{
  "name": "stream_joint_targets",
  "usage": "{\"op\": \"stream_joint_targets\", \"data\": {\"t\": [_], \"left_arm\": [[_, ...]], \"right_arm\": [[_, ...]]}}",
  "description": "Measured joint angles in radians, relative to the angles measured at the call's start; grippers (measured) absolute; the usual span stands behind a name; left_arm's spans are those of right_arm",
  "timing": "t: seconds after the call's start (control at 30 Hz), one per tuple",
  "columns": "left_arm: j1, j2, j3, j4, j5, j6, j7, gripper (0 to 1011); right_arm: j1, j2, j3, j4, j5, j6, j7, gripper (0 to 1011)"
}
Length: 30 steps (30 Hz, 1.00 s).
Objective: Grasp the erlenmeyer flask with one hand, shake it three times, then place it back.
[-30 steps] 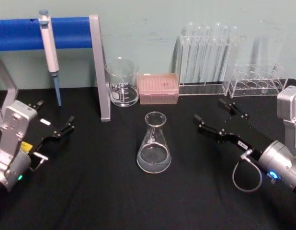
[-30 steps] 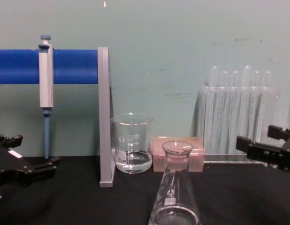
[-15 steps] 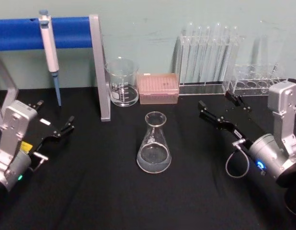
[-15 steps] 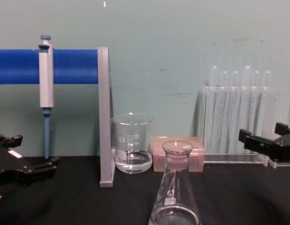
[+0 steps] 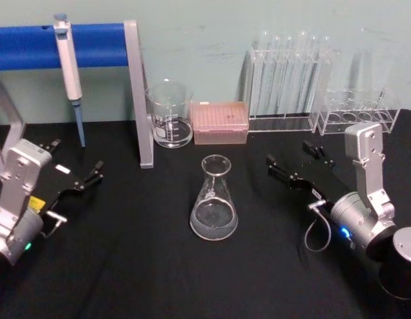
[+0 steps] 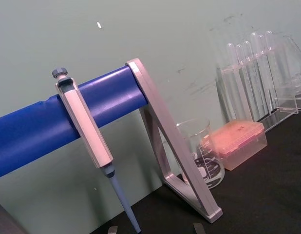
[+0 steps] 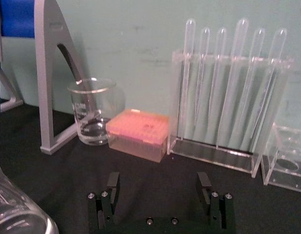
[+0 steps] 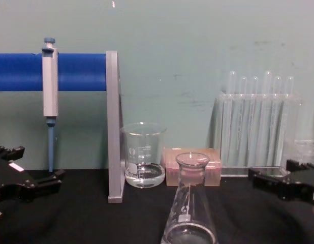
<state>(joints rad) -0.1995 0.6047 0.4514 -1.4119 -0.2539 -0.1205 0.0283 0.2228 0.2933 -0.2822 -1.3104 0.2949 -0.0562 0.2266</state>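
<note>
So, flask: the erlenmeyer flask [image 5: 214, 203] stands upright mid-table, untouched.
Right gripper [image 5: 295, 165]: fingers spread, near the flask's right (level with its body).
Left gripper [image 5: 78, 174]: open, parked far left.
Approach: straddle the neck squarely before closing.

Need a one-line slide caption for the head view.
Open right gripper low beside the upright erlenmeyer flask, not touching; left gripper parked far left.

No legible text anywhere. Printed marks on the beaker [image 5: 169, 123], beyond and left of the right gripper [image 5: 293, 165], too small to read.
</note>
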Motion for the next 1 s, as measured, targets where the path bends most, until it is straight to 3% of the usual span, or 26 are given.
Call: {"op": "stream_joint_targets", "data": {"t": [0.2,1.0], "left_arm": [[0.0,0.0,0.0,0.0,0.0,0.0,0.0,1001],[0.0,0.0,0.0,0.0,0.0,0.0,0.0,1001]], "right_arm": [[0.006,-0.011,0.0,0.027,-0.02,0.019,0.004,1000],[0.005,-0.008,0.0,0.022,-0.016,0.015,0.005,1000]]}}
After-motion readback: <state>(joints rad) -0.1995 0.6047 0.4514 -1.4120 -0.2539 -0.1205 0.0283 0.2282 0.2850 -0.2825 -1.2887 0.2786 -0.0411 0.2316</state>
